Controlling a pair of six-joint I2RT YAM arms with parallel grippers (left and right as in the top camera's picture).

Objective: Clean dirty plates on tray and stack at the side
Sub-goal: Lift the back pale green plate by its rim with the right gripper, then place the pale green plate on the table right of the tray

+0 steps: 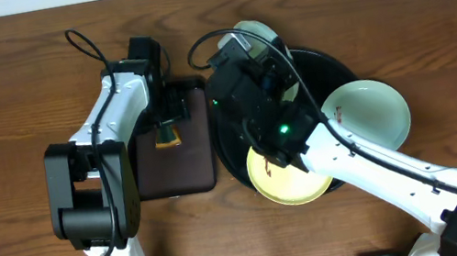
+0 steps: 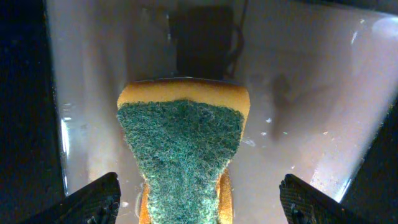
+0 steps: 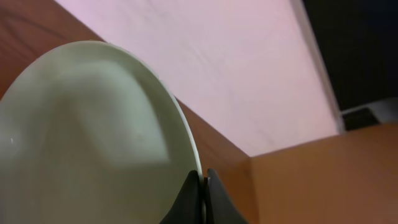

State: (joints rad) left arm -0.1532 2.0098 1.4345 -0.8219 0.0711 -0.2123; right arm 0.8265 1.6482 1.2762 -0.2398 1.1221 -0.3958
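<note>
One mint plate [image 3: 93, 143] is pinched by its rim in our right gripper [image 3: 203, 186]; the sponge [image 2: 180, 143] lies left, between our left gripper's [image 2: 199, 202] wide jaws.

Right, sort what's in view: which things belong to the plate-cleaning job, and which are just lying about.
Job: mint plate pinched in the right hand, second mint plate, yellow plate, black tray, sponge.
Just there: brown rectangular tray, wooden table.
</note>
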